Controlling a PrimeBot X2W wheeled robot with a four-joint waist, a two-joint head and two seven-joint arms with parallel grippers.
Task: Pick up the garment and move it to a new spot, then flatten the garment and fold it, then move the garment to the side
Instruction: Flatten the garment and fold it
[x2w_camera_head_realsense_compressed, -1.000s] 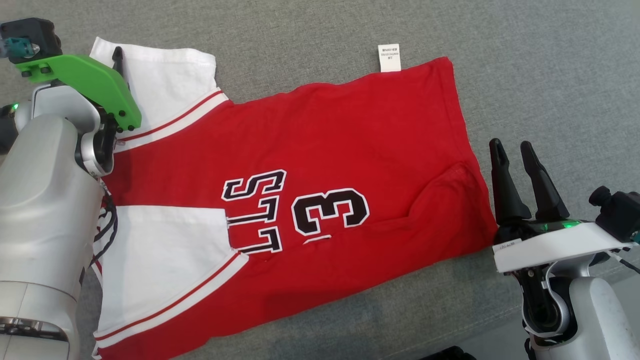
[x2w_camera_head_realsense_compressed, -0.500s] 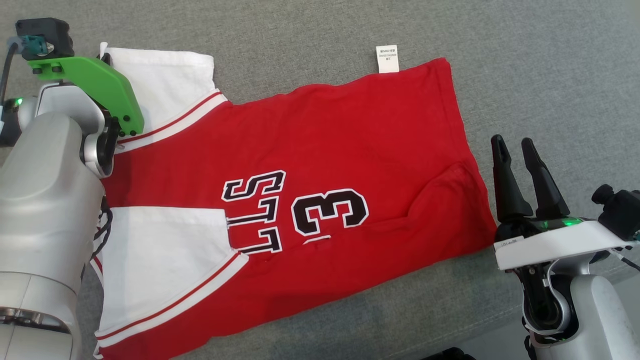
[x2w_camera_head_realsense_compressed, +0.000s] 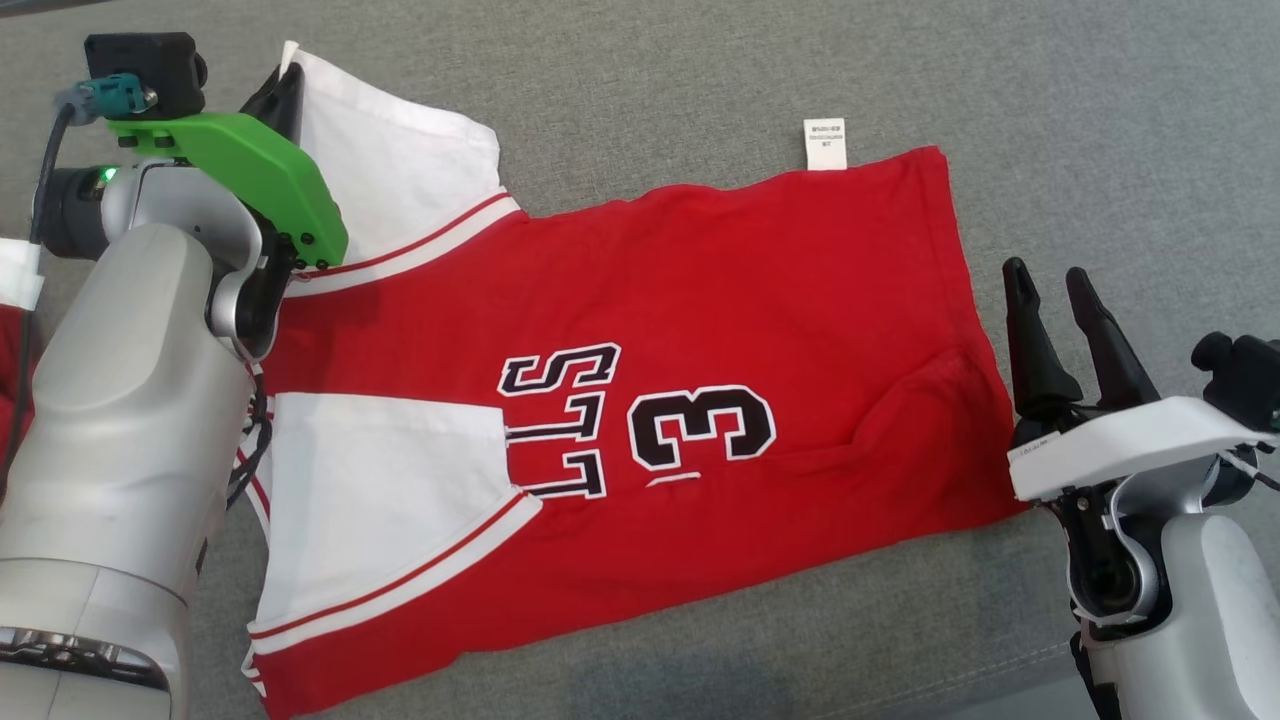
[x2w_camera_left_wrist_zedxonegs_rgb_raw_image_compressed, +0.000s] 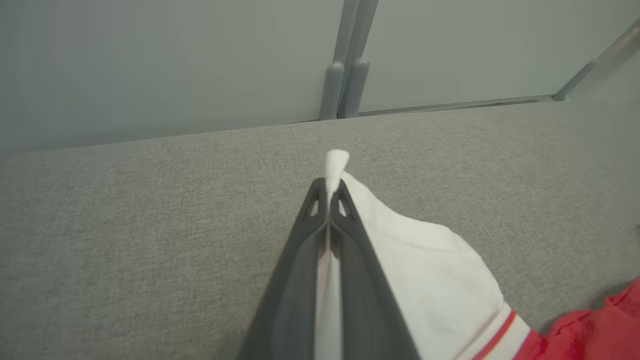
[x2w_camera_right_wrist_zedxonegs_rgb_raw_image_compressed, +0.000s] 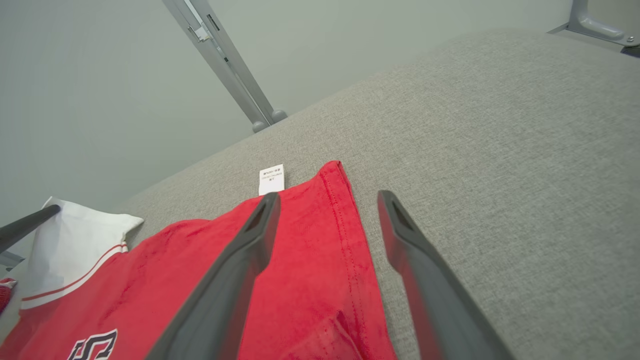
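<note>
The garment (x2w_camera_head_realsense_compressed: 700, 330), a red jersey with white sleeves, lies spread on the grey padded surface (x2w_camera_head_realsense_compressed: 1100, 120). Its long axis runs crosswise from one pincer to the other, with the sleeve end at the left gripper (x2w_camera_left_wrist_zedxonegs_rgb_raw_image_compressed: 328, 189) and the hem end at the right gripper (x2w_camera_head_realsense_compressed: 1047, 270). The left gripper is clamped on the far corner of the upper white sleeve (x2w_camera_head_realsense_compressed: 400, 190); a small tip of cloth pokes out past its fingertips, and the rest of the jersey trails away behind and to its right. The right gripper stands with jaws apart and empty. The hem edge runs up between its fingers in the wrist view, so it is much the nearer arm for that end. I judge the next move depends on this: one end is held, the other lies free. The left forearm hides the neckline and shoulder. The right fingers do not touch the cloth. A ridge near the hem corner may hide a tuck.
</note>
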